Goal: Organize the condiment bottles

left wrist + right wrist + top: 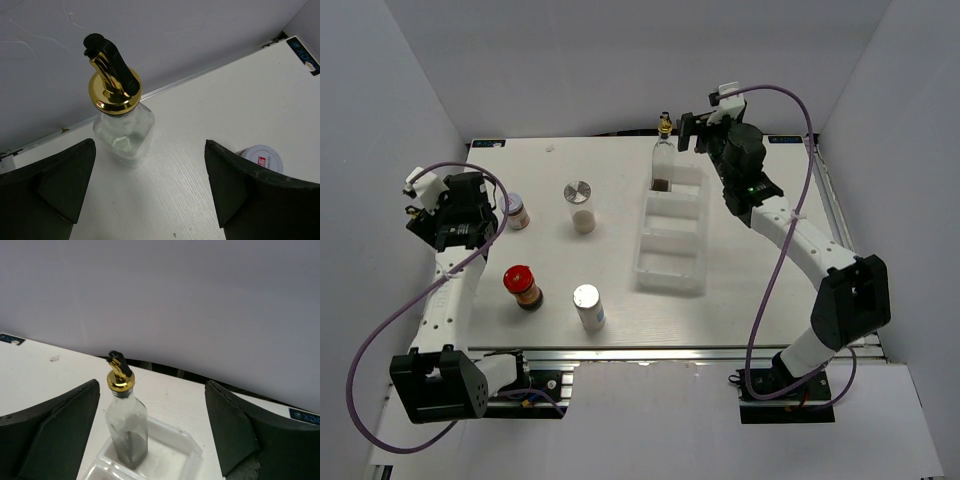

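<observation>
One gold-topped clear glass bottle (663,152) stands in the white plastic tray (668,285); a second gold-topped bottle (123,131) stands far left. Two silver-lidded shakers (580,207) (588,308), one red-capped brown jar (523,288) and one white-lidded jar (517,212) share the counter (620,170). The left claw (150,145) and the right claw (150,384) gape wide, empty.

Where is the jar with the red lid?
In the top view, the red-capped jar stands on the left side of the table, toward the near edge, just left of the white-topped shaker.

Left gripper (150,172) fingers spread, right gripper (150,412) likewise, apparently raised
</observation>
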Action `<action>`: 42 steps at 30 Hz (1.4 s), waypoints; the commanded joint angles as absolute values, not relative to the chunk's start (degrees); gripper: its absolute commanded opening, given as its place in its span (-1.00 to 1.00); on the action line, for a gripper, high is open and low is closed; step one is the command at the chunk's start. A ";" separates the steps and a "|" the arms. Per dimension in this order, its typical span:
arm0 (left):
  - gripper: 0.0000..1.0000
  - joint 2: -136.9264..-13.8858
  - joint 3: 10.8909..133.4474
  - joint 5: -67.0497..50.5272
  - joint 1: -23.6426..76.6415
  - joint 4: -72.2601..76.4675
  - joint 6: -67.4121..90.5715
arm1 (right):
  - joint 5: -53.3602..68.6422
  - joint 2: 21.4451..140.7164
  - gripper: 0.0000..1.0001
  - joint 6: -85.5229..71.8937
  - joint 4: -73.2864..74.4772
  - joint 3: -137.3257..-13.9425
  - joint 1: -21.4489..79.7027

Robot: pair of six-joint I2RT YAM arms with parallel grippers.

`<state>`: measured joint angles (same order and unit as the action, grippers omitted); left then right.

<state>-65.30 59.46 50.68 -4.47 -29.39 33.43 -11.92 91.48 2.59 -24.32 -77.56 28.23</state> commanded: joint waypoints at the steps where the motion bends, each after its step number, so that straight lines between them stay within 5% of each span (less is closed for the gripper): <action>1: 0.96 -65.74 61.35 56.16 -5.36 -28.49 30.50 | -15.20 87.64 0.79 4.57 -22.68 -75.15 27.42; 21: 0.84 -74.18 61.61 51.76 -12.22 -15.19 17.23 | -18.36 76.12 0.79 7.65 -19.86 -69.00 26.63; 28: 0.04 -74.27 61.17 51.33 -12.30 -14.15 16.53 | -21.53 72.95 0.79 8.79 -21.98 -64.51 26.72; 33: -0.18 -71.64 59.94 52.47 -12.13 -11.69 14.77 | -22.76 70.94 0.79 9.40 -20.74 -62.85 26.72; 35: -0.47 -70.75 59.68 51.42 -12.22 -11.25 14.59 | -22.68 70.14 0.79 9.32 -20.83 -62.05 26.72; 36: -0.84 -70.49 59.85 51.07 -12.13 -11.16 14.76 | -22.59 69.35 0.79 9.32 -20.83 -61.70 26.72; 37: -1.00 -69.97 60.11 50.63 -12.22 -11.25 15.29 | -22.50 69.17 0.79 9.40 -20.74 -61.70 26.72; 42: -1.00 -67.68 65.20 44.93 -12.22 -12.39 15.73 | -18.48 66.81 0.79 10.63 -17.76 -62.22 26.63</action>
